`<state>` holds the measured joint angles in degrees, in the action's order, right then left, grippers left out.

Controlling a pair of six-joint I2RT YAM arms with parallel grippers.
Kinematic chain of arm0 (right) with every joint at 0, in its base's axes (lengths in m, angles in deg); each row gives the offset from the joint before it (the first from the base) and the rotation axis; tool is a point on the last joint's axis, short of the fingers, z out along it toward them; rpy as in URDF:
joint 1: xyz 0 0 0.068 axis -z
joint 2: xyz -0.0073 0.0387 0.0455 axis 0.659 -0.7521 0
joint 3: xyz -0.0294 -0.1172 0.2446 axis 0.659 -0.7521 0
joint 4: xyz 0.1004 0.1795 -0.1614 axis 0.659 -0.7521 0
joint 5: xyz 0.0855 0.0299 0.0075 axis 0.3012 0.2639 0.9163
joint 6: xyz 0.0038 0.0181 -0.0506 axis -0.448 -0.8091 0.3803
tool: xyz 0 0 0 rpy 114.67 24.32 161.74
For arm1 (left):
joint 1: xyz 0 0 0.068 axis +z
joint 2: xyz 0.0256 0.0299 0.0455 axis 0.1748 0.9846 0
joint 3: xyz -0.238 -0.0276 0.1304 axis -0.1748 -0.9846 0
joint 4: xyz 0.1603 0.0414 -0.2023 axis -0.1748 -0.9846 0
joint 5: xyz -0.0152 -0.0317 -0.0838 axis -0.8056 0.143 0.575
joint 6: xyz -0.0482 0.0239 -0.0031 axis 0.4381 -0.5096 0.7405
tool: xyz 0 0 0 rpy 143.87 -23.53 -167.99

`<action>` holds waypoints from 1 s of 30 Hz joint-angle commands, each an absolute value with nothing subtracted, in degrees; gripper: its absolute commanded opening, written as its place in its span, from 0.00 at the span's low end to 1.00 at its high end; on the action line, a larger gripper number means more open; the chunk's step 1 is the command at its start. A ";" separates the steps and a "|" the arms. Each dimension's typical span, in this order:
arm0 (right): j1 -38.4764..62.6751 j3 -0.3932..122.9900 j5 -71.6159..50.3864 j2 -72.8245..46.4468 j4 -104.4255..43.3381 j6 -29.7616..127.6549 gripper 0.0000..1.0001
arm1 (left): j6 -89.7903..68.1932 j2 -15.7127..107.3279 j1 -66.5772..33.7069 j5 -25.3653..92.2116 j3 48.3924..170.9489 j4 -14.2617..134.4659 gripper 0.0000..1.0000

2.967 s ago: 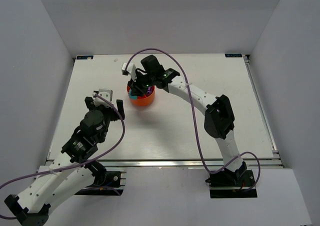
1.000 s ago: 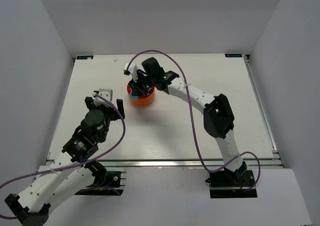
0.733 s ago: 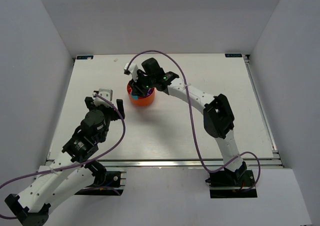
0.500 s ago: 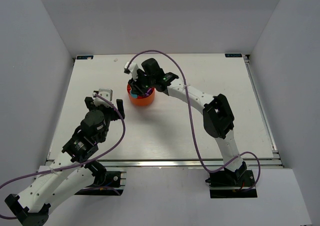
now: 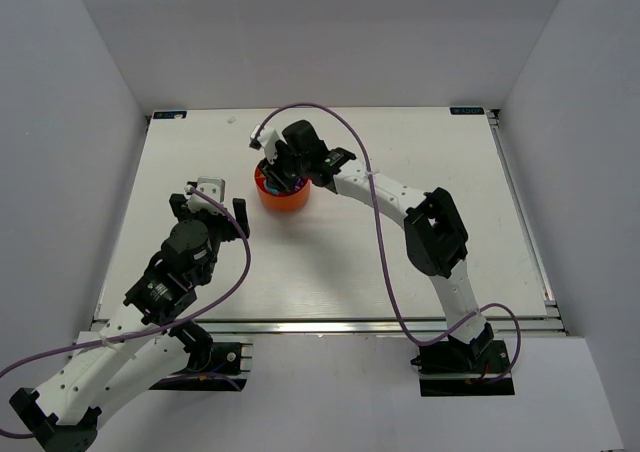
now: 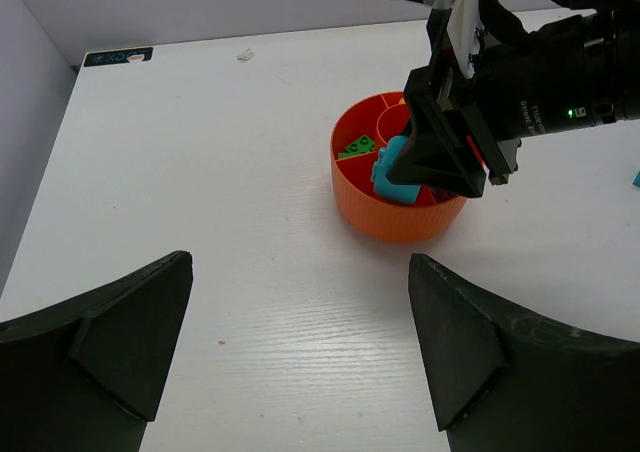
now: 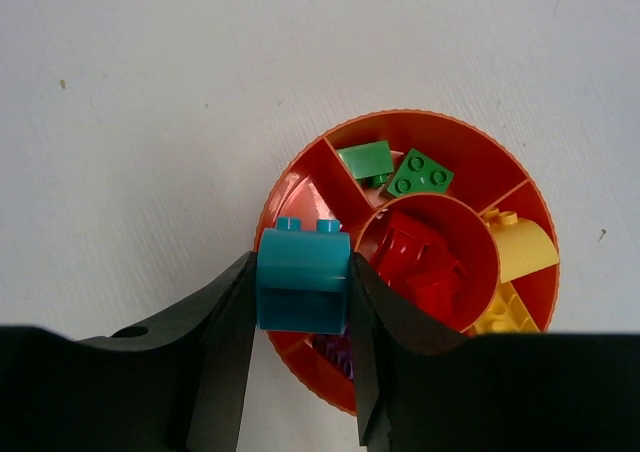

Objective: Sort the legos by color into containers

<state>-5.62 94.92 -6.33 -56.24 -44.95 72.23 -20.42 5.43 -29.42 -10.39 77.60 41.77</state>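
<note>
While R hand (image 7: 302,284) pinches teal brick (image 7: 302,297), shifted over tub (image 7: 432,118), L hand (image 6: 300,317) spread.

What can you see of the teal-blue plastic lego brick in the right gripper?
The teal-blue plastic lego brick is small and glossy, with two round studs along its far edge and a smooth, slightly curved face toward the wrist camera. The right gripper clamps it, one black finger pressed on each side. It hangs level over one outer compartment of the round orange plastic tub. Whether it touches the tub cannot be told.
</note>
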 commanded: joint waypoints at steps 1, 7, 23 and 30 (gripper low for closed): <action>-5.71 94.56 -6.83 -55.95 -43.92 71.93 0.37 | -20.36 4.86 -29.57 -10.08 77.32 42.27 0.98; -5.80 95.44 -3.93 -54.81 -45.68 70.70 0.63 | -20.36 5.12 -29.57 -9.91 77.32 42.27 0.98; 6.50 75.71 -3.68 -32.42 -43.05 59.11 0.00 | -20.71 6.79 -29.57 2.56 77.32 43.67 0.72; 21.96 69.94 4.24 -34.39 -47.95 56.20 0.71 | -20.88 9.33 -29.57 12.05 78.11 43.50 0.17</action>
<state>19.10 71.25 0.05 -30.72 -44.91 57.98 -20.90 8.71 -29.44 5.65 77.58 43.08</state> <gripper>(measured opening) 0.672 0.153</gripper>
